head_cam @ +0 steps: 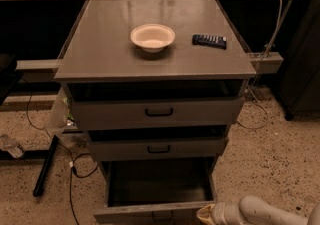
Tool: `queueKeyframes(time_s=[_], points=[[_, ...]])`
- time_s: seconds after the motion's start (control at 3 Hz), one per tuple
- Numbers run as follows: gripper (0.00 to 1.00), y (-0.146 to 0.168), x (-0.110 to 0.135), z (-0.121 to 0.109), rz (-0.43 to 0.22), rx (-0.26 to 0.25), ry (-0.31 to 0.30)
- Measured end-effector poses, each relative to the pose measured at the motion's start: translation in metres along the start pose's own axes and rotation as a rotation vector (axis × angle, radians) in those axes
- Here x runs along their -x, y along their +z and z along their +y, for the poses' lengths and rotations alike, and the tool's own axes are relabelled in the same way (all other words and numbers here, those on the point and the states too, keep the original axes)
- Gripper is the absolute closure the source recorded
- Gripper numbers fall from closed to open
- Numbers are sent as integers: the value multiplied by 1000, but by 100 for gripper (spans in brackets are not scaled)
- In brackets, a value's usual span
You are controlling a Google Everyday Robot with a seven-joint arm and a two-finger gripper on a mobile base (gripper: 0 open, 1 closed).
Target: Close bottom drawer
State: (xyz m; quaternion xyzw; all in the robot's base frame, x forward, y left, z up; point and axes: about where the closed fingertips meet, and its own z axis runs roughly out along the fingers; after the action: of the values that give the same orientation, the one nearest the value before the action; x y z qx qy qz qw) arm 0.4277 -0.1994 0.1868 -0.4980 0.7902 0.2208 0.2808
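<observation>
The bottom drawer [155, 213] of the grey cabinet is pulled far out, its dark interior showing and its front panel at the lower edge of the view. The middle drawer [158, 148] and the top drawer [158, 112] above it stand slightly open, each with a black loop handle. My gripper [206, 214] is at the bottom of the view, at the right end of the bottom drawer's front panel. The pale arm [265, 212] runs off to the lower right.
A white bowl [152, 37] and a black remote [210, 41] lie on the cabinet top [100, 54]. Cables and a dark pole [45, 166] lie on the speckled floor at left. A dark cabinet [302, 69] stands at right.
</observation>
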Motion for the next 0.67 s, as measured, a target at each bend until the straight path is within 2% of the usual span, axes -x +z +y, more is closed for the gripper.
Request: queueKeyframes(time_s=[0.33,0.67], points=[[12,0,0,0,0,0,0],[0,5,1,-4,-14,8,-6]])
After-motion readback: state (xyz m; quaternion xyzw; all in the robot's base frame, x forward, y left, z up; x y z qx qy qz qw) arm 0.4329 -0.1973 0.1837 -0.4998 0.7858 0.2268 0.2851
